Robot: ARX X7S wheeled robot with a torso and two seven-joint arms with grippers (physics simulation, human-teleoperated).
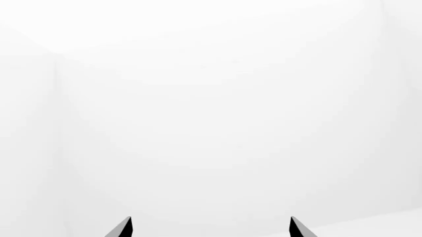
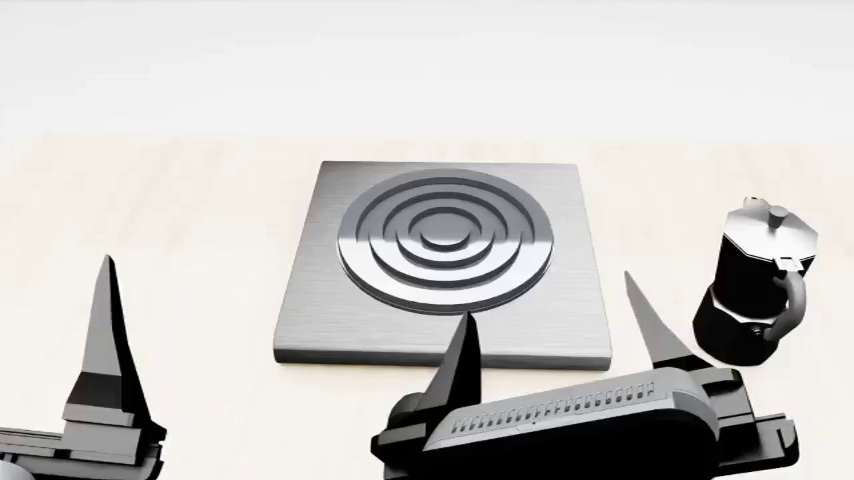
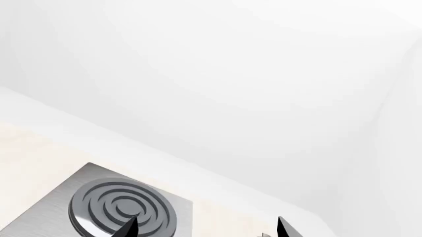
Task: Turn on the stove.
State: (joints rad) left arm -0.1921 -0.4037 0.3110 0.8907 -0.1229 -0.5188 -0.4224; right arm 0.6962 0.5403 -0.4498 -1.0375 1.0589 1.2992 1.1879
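Observation:
The stove (image 2: pixel 574 215) is a flat brushed-grey square slab on the light wooden counter, mid-view in the head view, with raised dark concentric burner rings (image 2: pixel 445 240). Its small black knob does not show; the slab's front right corner shows between the fingers of my right gripper. My right gripper (image 2: pixel 554 325) hovers over that corner, open and empty. In the right wrist view the right gripper (image 3: pixel 206 223) stands wide open, with the stove (image 3: pixel 59 197) and its rings (image 3: pixel 122 207) beyond one fingertip. My left gripper (image 1: pixel 210 223) is open and empty, facing only white wall; one of its fingers (image 2: pixel 107 320) shows at the lower left.
A black moka pot (image 2: pixel 757 290) stands upright on the counter (image 2: pixel 187 220) to the right of the stove, close to my right gripper. A white wall (image 2: pixel 427 60) runs behind the counter.

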